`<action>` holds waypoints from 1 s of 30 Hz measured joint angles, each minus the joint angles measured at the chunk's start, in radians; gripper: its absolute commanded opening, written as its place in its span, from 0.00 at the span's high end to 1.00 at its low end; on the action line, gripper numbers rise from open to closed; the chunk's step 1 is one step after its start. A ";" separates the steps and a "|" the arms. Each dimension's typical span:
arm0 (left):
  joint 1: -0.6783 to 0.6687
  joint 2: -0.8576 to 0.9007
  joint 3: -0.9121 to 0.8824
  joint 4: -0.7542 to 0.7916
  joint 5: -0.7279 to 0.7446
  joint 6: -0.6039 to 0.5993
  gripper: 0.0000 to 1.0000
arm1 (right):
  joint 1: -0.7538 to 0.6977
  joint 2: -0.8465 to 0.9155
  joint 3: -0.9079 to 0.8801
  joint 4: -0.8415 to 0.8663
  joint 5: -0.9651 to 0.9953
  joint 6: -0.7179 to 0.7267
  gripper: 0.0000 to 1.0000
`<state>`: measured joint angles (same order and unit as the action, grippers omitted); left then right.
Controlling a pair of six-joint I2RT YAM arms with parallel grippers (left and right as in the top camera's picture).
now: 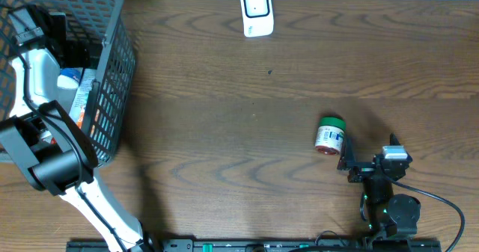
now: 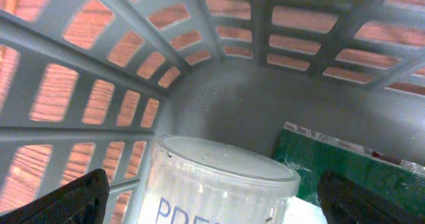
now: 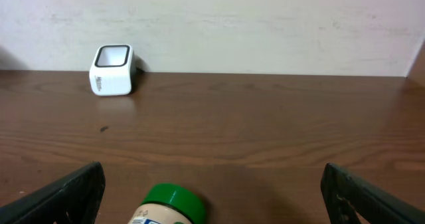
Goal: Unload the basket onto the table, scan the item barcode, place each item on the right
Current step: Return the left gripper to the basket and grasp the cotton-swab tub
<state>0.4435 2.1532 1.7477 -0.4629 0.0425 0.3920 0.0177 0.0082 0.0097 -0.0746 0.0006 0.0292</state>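
Observation:
A small white barcode scanner (image 1: 257, 11) stands at the table's far edge, also seen in the right wrist view as the scanner (image 3: 113, 70). A bottle with a green cap (image 1: 330, 134) lies on its side on the table. My right gripper (image 1: 370, 149) is just to the right of it, open. In the right wrist view the bottle (image 3: 169, 207) lies low and left of centre between that gripper's (image 3: 216, 201) wide-apart fingers, untouched. My left gripper (image 1: 69, 44) is down inside the grey basket (image 1: 112, 72). That gripper (image 2: 219, 211) is open on either side of a white plastic tub (image 2: 222, 181) with blue lettering.
Beside the tub in the basket lies a green packet (image 2: 358, 167), and the basket's grey lattice wall (image 2: 199, 51) stands close behind. From overhead, more packaged items (image 1: 78, 95) show inside the basket. The basket stands on the left side of the brown wooden table (image 1: 247, 95).

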 measured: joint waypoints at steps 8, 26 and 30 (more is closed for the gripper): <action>0.002 0.092 0.010 0.042 -0.014 -0.003 0.20 | 0.000 0.000 0.000 0.000 0.000 0.000 0.01; 0.006 -0.510 0.005 -0.016 -0.011 -0.238 0.24 | 0.000 0.000 0.000 0.000 0.000 0.000 0.01; 0.006 -0.633 0.005 -0.146 0.006 -0.317 0.24 | 0.000 0.000 0.000 0.000 0.000 0.000 0.01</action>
<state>0.4500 1.5204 1.7531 -0.6090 0.0490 0.0753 0.0177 0.0082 0.0097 -0.0746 0.0006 0.0292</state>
